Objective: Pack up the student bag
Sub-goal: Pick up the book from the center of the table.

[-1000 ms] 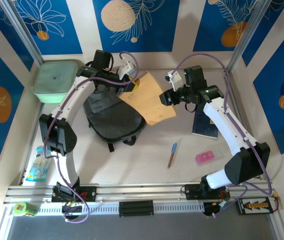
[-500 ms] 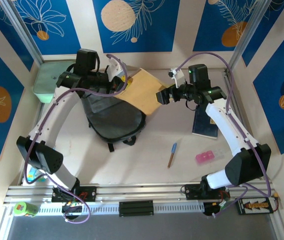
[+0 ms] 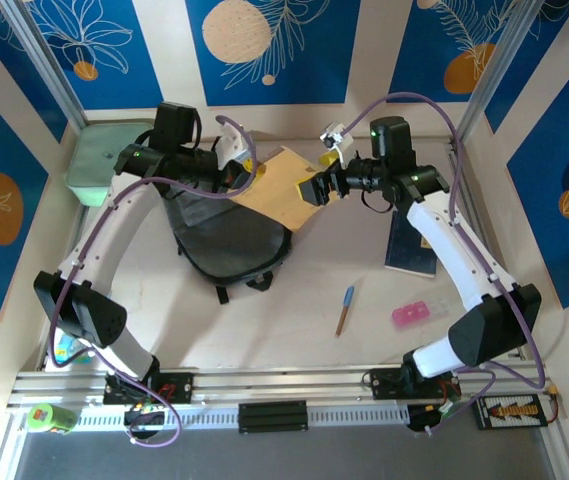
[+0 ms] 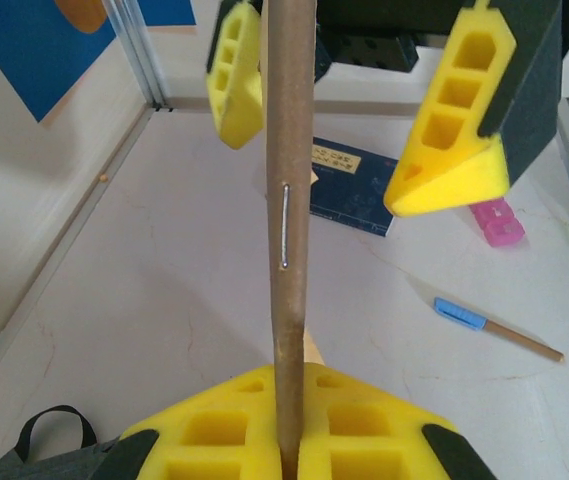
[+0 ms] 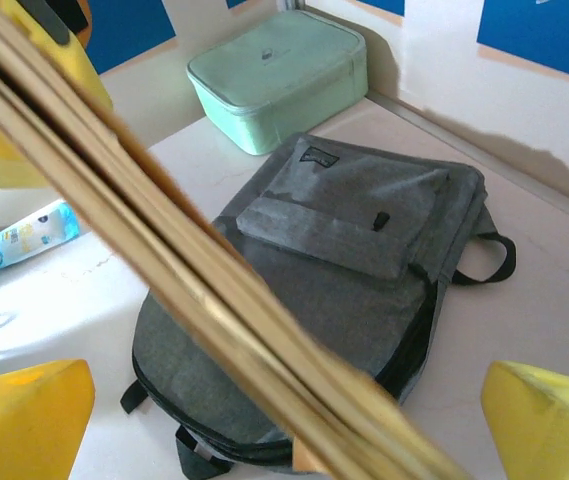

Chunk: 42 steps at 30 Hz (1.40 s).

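The student bag (image 3: pixel 226 240) is a dark grey backpack lying flat left of centre, its front flap pocket (image 5: pixel 339 235) facing up. Above its far end a thin brown stapled exercise book (image 3: pixel 276 182) is held edge-up in the air. My left gripper (image 3: pixel 236 160) is shut on the book's left end, the yellow pads (image 4: pixel 214 440) pressed to both sides of it. My right gripper (image 3: pixel 316 188) is open at the book's right end, one finger (image 4: pixel 234 70) on each side of it without touching. In the right wrist view the book (image 5: pixel 194 280) crosses diagonally over the bag (image 5: pixel 364 300).
A mint-green box (image 3: pixel 104 160) stands at the back left, beside the bag. A navy book (image 3: pixel 409 250), a pencil with a blue cap (image 3: pixel 345 310) and a pink case (image 3: pixel 410 314) lie on the right. A snack packet (image 3: pixel 72 345) lies at the near left.
My right gripper has opened wide and shifted left to the book's right end. My left arm has swung out and lifted the book, turning it edge-up.
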Available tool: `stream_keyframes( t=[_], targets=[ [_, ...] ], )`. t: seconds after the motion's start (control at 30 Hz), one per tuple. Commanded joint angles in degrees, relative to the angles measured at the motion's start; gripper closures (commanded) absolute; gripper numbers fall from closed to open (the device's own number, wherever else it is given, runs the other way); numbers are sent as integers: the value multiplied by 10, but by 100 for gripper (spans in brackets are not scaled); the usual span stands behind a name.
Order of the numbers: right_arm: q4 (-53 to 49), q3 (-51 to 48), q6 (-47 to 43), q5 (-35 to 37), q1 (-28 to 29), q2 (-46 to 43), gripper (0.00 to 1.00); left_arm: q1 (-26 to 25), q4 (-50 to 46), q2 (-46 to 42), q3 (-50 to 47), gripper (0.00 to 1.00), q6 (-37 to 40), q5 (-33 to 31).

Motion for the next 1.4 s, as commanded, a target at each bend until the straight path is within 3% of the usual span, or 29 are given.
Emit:
stream_keyframes(
  t=[0.0,0.2,0.47,0.6,0.9,1.37],
  targets=[
    [14,28,-11,-18,4,4,1,1,-33,6,13,100,37,35],
    [41,29,1,-7,5,2,1,1,-40,3,3,100,46,34],
    [-12,51,-27,-64,25,41,3,1,-33,2,2,100,45,59],
    [-26,45,-34,-90,21,52,13,2,-18,2,-1,100,32,34],
    [-36,-19,-20,-106,-10,32,46,9,83,-21,-44,100,-38,-69],
    [-11,-44,-6,-84,-17,36,47,14,64,-25,-42,100,-23,-9]
  ],
)
